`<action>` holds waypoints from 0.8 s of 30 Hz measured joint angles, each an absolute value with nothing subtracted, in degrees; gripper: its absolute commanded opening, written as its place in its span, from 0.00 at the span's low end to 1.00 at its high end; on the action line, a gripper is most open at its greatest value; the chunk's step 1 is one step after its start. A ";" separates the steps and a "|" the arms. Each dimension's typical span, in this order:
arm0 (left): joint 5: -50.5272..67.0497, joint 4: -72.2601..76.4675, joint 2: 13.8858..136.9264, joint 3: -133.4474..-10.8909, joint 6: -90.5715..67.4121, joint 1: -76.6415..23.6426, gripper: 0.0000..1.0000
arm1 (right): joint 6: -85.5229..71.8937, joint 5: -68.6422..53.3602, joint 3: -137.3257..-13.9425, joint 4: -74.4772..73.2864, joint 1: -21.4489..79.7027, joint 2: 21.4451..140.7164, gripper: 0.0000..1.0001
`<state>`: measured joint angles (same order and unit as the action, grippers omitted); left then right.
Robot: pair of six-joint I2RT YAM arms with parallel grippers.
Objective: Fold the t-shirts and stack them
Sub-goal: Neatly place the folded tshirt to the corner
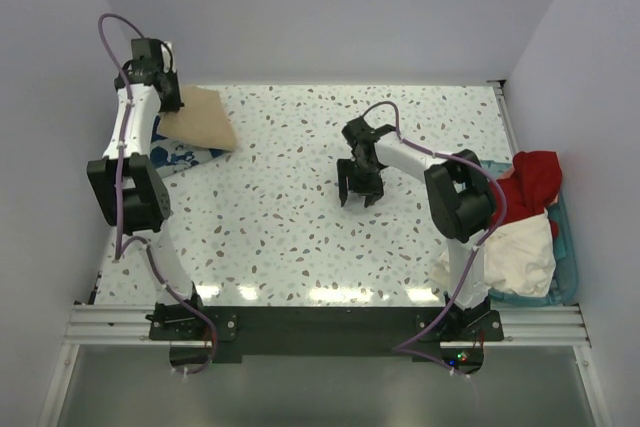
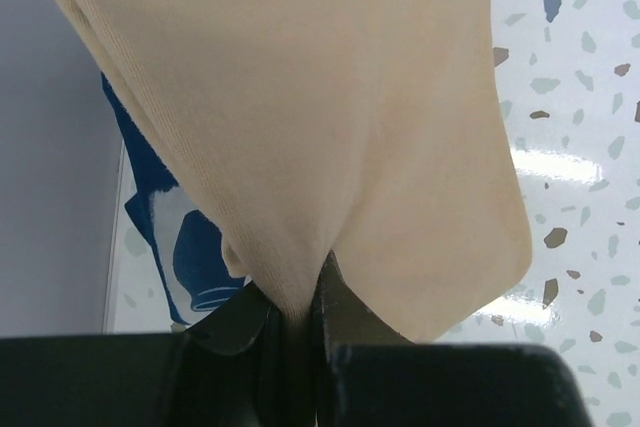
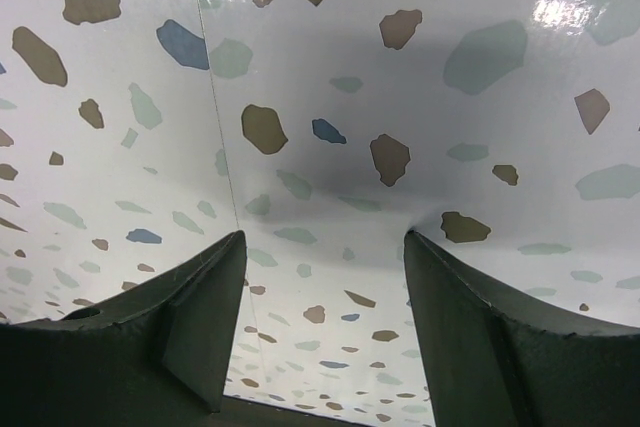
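Fanning out from the left pincer [image 2: 295,319], whose jaws were clamped on its edge, the tan shirt [image 2: 300,127] sat at the far-left corner of the table [image 1: 290,177], overlapping the navy shirt [image 2: 150,212]. The right pincer [image 3: 322,247] hovered open mid-table, well apart from both.

- The overhead view is bright and even. White glare patches line the near edge of the table [image 1: 290,177], and a bright strip runs along its far edge. Shadows under the arms are faint.
- In the left wrist view the tan shirt [image 2: 300,127] is sharp enough to show its weave. The left gripper [image 2: 297,317] is dark and blurred.
- In the right wrist view a soft grey shadow spreads on the tabletop above the dark right gripper [image 3: 322,237], with glare in the top corners.
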<state>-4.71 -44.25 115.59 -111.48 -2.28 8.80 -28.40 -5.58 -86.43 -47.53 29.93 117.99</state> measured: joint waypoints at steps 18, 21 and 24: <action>-3.33 -38.76 113.06 -100.38 -2.26 16.78 0.00 | -28.40 -5.69 -85.41 -47.03 29.93 117.32 0.68; -3.31 -38.22 113.34 -100.38 -2.37 17.87 0.32 | -28.40 -5.74 -84.55 -47.13 29.93 116.77 0.68; -4.32 -38.24 113.82 -100.38 -3.31 19.00 0.62 | -28.45 -5.69 -83.64 -47.13 29.93 115.98 0.68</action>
<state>-4.32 -38.24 113.82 -100.38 -3.31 19.00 -28.45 -5.69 -83.64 -47.13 29.93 115.98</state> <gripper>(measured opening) 0.462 0.681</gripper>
